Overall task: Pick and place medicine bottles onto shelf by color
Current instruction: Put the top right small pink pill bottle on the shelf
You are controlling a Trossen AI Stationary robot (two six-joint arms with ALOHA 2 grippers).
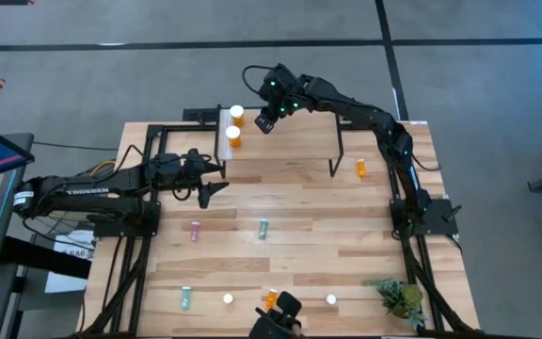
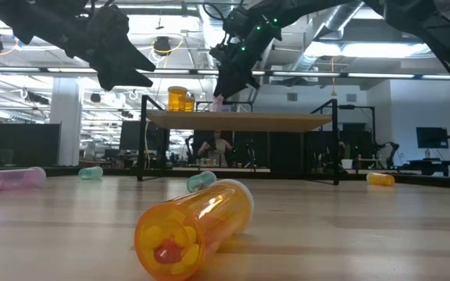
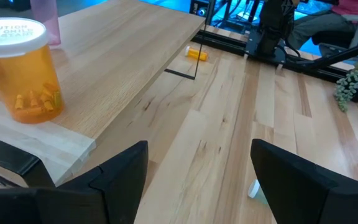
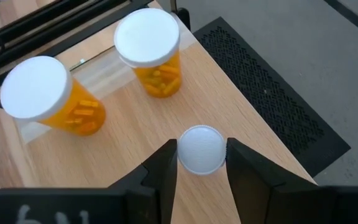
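The shelf (image 1: 290, 141) stands at the table's far side. Two wide orange medicine bottles (image 1: 237, 113) (image 1: 233, 135) with big white lids stand upright near its left end. My right gripper (image 1: 266, 121) hovers over the shelf's far left corner beside them, shut on a small pink bottle (image 2: 217, 101) with a white cap. My left gripper (image 1: 211, 185) waits open with nothing between its fingers, by the shelf's left end and near edge (image 3: 129, 106). More bottles lie on their sides on the table: pink (image 1: 195, 230), teal (image 1: 263, 227), orange (image 1: 361, 168). My right gripper pinches the pink bottle between its two fingers (image 4: 163, 168), just below the white cap (image 4: 201, 149). The fingers slant down from above, from the table's right. The bottle stays upright; whether its base touches the shelf top, I cannot tell.
Near the front edge lie a teal bottle (image 1: 185, 298), an orange bottle (image 1: 271, 299) and two small white-capped ones (image 1: 228, 298) (image 1: 330, 299). A small green plant (image 1: 398, 297) sits at the front right. The shelf's right part is bare wood (image 1: 318, 132).
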